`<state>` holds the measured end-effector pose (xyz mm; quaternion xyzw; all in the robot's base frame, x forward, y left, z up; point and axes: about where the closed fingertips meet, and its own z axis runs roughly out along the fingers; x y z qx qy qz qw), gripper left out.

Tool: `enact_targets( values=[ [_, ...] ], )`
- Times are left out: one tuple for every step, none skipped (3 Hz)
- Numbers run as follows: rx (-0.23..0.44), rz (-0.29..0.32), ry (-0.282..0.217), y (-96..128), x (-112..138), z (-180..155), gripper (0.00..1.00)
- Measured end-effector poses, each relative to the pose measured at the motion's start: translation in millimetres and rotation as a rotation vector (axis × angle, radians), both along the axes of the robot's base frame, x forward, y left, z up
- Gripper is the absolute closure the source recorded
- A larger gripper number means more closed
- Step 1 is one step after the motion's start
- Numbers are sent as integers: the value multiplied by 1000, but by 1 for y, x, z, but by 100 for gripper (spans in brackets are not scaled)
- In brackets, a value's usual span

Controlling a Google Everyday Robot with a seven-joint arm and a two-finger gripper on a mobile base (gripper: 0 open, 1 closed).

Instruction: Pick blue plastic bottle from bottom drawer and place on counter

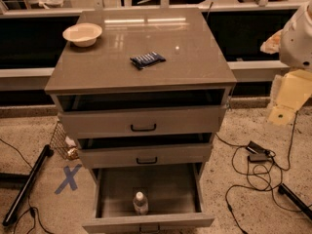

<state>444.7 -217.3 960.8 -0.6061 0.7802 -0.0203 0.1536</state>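
The gripper hangs right of counter; bottle in bottom drawer.

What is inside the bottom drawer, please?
The bottom drawer holds one bottle, upright near the front. Its rear is covered by the drawer above. The gripper hangs at the view's right edge, well apart from it.

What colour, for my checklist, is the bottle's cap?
White, in the camera view; the bottle is in the bottom drawer. The gripper hangs at the picture's right.

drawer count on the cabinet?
3, stacked: top drawer slightly open, middle drawer slightly open, bottom drawer pulled furthest out with the blue plastic bottle inside. Hand hangs off to their right.
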Motion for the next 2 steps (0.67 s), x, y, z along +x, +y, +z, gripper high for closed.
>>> enact_targets(
  values=[
    [86, 46, 61, 14, 2, -51, 0],
    [326, 88, 98, 51, -31, -139, 0]
  ],
)
